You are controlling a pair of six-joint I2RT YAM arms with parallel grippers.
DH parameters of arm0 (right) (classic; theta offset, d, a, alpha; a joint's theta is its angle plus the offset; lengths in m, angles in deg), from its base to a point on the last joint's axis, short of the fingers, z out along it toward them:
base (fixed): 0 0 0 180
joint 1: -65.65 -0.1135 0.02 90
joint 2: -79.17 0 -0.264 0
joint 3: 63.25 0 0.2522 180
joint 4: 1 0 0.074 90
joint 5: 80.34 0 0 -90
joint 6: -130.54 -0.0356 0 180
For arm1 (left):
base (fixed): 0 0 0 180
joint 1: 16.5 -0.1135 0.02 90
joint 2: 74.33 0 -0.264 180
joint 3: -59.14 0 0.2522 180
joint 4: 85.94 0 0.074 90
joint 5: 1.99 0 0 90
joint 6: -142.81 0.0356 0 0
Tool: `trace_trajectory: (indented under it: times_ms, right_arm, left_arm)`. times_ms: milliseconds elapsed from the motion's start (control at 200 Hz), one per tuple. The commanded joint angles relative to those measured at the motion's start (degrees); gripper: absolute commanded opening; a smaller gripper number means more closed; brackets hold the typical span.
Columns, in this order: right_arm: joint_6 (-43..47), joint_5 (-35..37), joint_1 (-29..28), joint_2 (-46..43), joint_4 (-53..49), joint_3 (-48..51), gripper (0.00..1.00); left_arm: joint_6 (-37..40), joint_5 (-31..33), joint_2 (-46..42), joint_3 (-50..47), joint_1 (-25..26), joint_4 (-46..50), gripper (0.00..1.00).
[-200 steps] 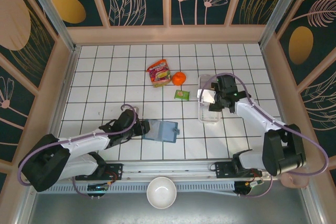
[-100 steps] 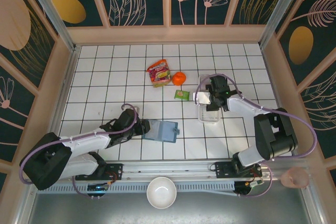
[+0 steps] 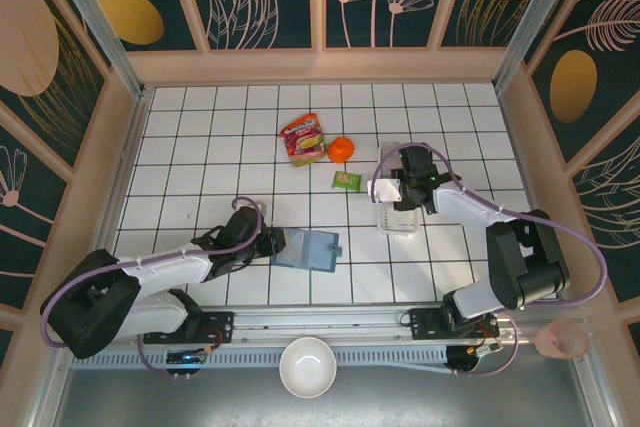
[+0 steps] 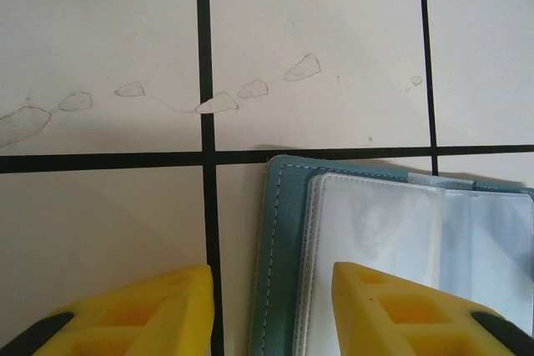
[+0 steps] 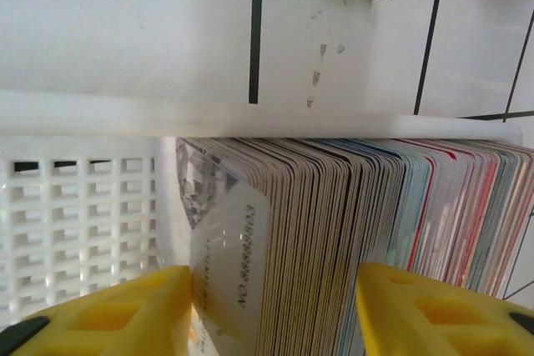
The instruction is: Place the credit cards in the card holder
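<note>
Cards (image 5: 334, 231) in the tray (image 5: 83, 181) stood between the half-open jaws of your right end effector (image 5: 275, 289), grip unclear, while your left end effector (image 4: 271, 289), open and empty, straddled the holder (image 4: 284, 231); you next needed to pinch one card free.

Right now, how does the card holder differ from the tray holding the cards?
The card holder lies flat, open; the tray is a walled box. The card holder is teal, sleeves seemingly empty; the tray is whitish, packed with cards on edge. Both sit on the table.
</note>
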Motion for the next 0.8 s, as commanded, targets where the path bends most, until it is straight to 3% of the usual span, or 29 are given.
trace_trajectory:
  times_ms: [0, 235, 530, 796]
  right_arm:
    - [1.4, 2.2, 0.1, -2.4, 3.7, -1.5, 0.52]
    - [1.3, 2.2, 0.0, -3.0, 2.9, -1.7, 0.46]
    - [1.3, 2.5, -0.4, -3.9, 2.3, -1.5, 0.28]
    - [0.7, 2.6, -0.4, -5.0, 0.8, -1.7, 0.22]
  left_arm:
    - [-1.4, -11.2, 4.7, -1.4, 1.2, -6.5, 0.4]
    - [-1.7, -11.7, 5.7, -1.5, 1.2, -7.4, 0.37]
    - [-1.8, -12.2, 6.5, -1.5, 1.5, -7.9, 0.34]
    - [-2.2, -12.4, 7.7, -1.5, 2.5, -8.7, 0.33]
